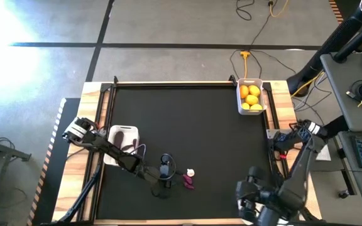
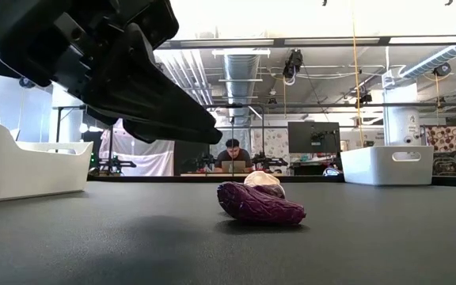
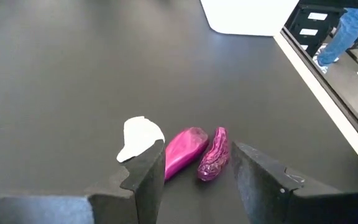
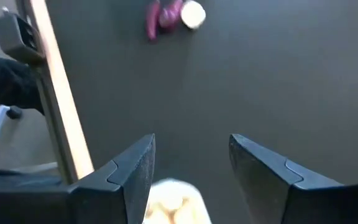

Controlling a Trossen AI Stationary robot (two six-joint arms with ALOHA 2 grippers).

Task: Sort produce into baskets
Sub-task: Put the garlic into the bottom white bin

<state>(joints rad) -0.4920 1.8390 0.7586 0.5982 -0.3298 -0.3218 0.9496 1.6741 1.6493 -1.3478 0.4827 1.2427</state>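
Note:
Two elongated vegetables, one smooth (image 3: 184,151) and bright magenta and one wrinkled (image 3: 214,154) and dark purple, lie side by side on the black table with a whitish bulb (image 3: 138,138) next to them; they also show in the high view (image 1: 188,181) and the low view (image 2: 260,203). My left gripper (image 3: 197,168) is open and empty, hovering above the table just left of them (image 1: 168,171), fingers pointing at them. My right gripper (image 4: 191,168) is open near the table's near right corner (image 1: 242,194). A white basket (image 1: 251,95) at the far right holds several yellow citrus fruits.
A second white basket (image 1: 123,139) stands at the left, partly under my left arm. In the right wrist view a pale lumpy thing (image 4: 169,202) shows below my right gripper's fingers; I cannot tell what it is. The table's wooden rim (image 4: 58,106) runs close by. A person (image 2: 232,154) sits beyond the table.

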